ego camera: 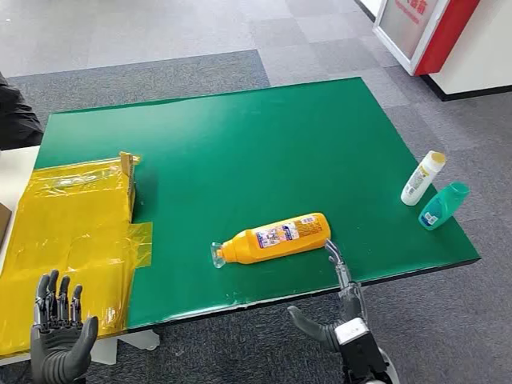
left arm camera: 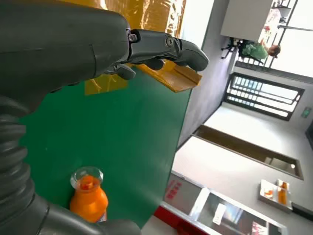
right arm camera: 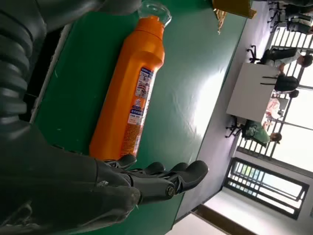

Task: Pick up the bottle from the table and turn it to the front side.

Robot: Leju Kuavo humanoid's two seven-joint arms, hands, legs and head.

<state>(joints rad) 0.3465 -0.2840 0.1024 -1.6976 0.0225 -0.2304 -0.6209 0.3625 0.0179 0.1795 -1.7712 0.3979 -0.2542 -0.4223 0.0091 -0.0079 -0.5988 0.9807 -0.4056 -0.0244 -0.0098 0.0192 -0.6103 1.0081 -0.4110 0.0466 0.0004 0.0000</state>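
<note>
While it lies on its side near the front edge of the green table, the orange bottle points its clear cap toward the table's left side and its flat base toward the right, label showing on its upper side. The right hand sits just off the front edge, empty, fingers spread and stretched forward; whether a fingertip touches the bottle, I cannot tell. In the right wrist view the bottle is seen past those extended fingers, nothing gripped. Over at the front left corner, the left hand is held open, fingers apart and pointing forward and slightly up, beside a sheet of yellow plastic wrapping that covers the left end of the table. Well away near the right edge lie a white bottle with a yellow cap and a teal bottle, close together.
</note>
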